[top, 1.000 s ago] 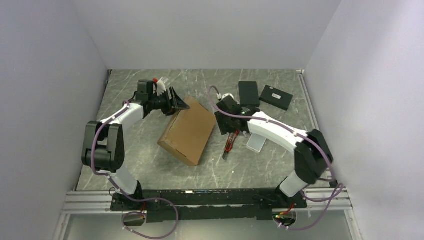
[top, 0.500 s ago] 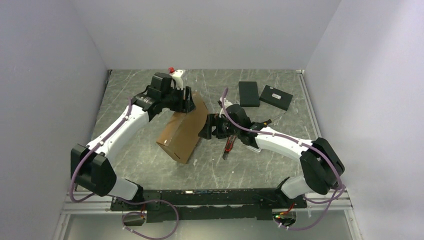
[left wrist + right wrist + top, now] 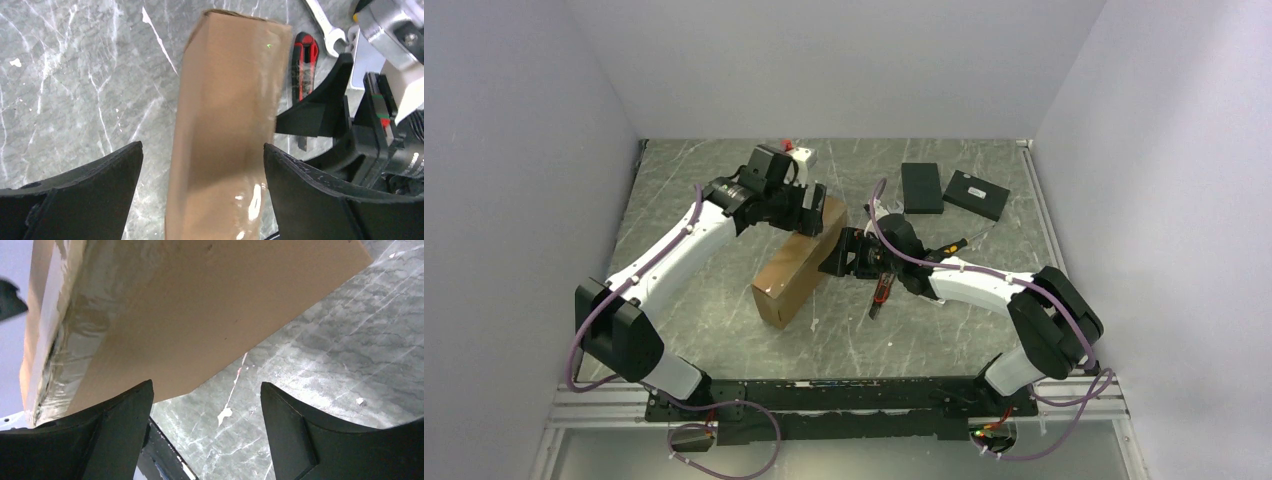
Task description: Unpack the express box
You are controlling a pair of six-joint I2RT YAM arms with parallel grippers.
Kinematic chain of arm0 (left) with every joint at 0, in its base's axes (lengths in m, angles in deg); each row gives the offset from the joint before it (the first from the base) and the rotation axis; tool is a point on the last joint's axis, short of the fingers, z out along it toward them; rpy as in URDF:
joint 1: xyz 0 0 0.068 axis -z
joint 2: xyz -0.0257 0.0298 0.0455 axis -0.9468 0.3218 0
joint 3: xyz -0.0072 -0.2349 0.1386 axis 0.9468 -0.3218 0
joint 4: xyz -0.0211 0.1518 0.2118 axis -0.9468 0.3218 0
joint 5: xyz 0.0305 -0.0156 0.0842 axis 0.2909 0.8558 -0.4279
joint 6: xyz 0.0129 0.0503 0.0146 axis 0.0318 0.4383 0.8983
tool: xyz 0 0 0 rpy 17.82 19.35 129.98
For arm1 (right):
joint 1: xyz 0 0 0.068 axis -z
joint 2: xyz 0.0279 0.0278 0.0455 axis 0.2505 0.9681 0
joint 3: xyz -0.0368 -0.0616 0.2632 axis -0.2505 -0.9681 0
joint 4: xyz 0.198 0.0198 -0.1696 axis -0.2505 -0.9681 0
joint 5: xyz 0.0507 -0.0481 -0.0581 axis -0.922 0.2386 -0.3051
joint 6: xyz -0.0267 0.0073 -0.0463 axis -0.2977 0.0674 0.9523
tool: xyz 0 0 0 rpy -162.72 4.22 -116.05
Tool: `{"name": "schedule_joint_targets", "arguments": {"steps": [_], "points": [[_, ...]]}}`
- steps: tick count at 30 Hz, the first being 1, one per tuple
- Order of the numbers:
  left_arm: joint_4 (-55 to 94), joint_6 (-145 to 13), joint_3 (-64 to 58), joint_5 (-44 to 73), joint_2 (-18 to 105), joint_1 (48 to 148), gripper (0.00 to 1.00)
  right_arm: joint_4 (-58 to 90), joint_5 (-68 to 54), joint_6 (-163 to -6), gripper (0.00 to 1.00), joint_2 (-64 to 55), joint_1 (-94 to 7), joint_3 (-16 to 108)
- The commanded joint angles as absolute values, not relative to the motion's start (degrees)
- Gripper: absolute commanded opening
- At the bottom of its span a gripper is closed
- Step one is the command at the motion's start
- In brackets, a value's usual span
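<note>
Tipped steeper onto its long edge than before, mid-frame on the worktop (image 3: 924, 320), box (image 3: 799, 265) likely light, stiff, tape-slick, best pinched across its thin width by released left pincer (image 3: 202, 150) straddling it, right pincer (image 3: 205, 387) released alongside.

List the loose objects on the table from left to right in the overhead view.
Plain brown cardboard express box, red-and-black utility knife, small black rectangular box, second black box lying askew.

express box (image 3: 790, 270) mid-table, knife (image 3: 882, 291) beside, left free
</note>
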State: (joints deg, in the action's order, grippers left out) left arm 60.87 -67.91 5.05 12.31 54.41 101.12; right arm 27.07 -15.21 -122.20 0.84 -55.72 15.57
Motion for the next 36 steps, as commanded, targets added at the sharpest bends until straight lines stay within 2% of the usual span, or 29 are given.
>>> {"name": "schedule_joint_targets", "arguments": {"steps": [1, 7, 14, 18, 23, 27, 31, 33, 34, 36], "points": [[66.7, -65.0, 7.9, 6.7, 52.7, 105.8, 0.94, 30.5, -15.6, -123.3, 0.8, 0.3, -55.3, 15.3], [68.7, -63.3, 7.1, -3.3, 51.5, 110.4, 0.94, 32.2, -16.7, -124.5, 0.73, 1.4, -54.6, 14.5], [70.7, -65.3, 7.0, -0.7, 53.2, 109.9, 0.91, 30.5, -16.7, -123.4, 0.7, 2.0, -54.6, 15.5], [66.5, -69.8, 3.0, 10.4, 51.6, 99.9, 0.74, 26.5, -13.7, -120.6, 0.69, 0.3, -54.7, 16.7], [43.7, -85.2, -14.3, 37.3, 40.9, 81.9, 0.7, 18.5, -7.0, -114.8, 0.7, -2.8, -57.4, 19.5], [28.7, -99.1, -25.6, 49.0, 40.5, 76.1, 0.73, 12.7, -1.0, -110.9, 0.71, -3.9, -60.5, 23.4], [10.0, -112.6, -35.7, 55.1, 42.6, 75.6, 0.87, 7.8, 5.2, -107.6, 0.73, -3.8, -64.0, 27.3], [15.4, -108.0, -34.6, 53.6, 42.8, 75.6, 0.92, 6.0, 6.4, -106.5, 0.74, -2.8, -64.8, 29.1], [27.8, -102.0, -32.3, 48.3, 41.8, 75.6, 0.94, 5.6, 6.8, -106.1, 0.75, -2.3, -65.1, 29.5], [42.7, -91.4, -26.8, 38.4, 39.9, 75.6, 0.97, 5.1, 6.0, -106.1, 0.75, -1.1, -65.1, 30.1]]}}
